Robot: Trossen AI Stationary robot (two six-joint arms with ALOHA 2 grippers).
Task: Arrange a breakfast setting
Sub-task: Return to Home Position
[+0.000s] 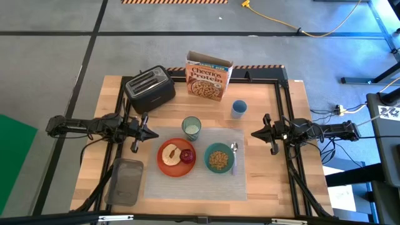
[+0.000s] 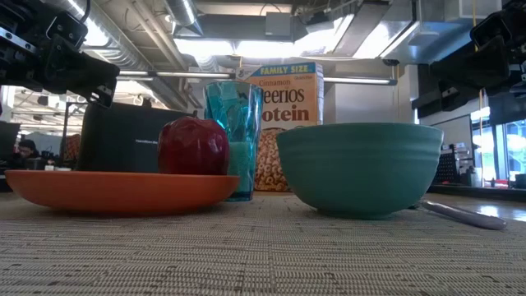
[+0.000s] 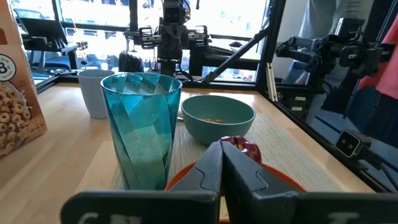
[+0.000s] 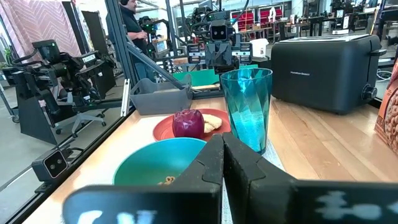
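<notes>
On the pale placemat stand the orange plate with the toast slice and the red apple, the teal bowl holding cereal, the metal spoon to the bowl's right, and the green tumbler at the mat's far edge. My left gripper is shut and empty, above the table left of the mat. My right gripper is shut and empty, right of the mat. The tumbler, bowl and apple show in the left wrist view.
A black toaster and a cereal box stand at the far side, a small blue cup right of them. A grey tray lies at the near left. A person stands beyond the table in the right wrist view.
</notes>
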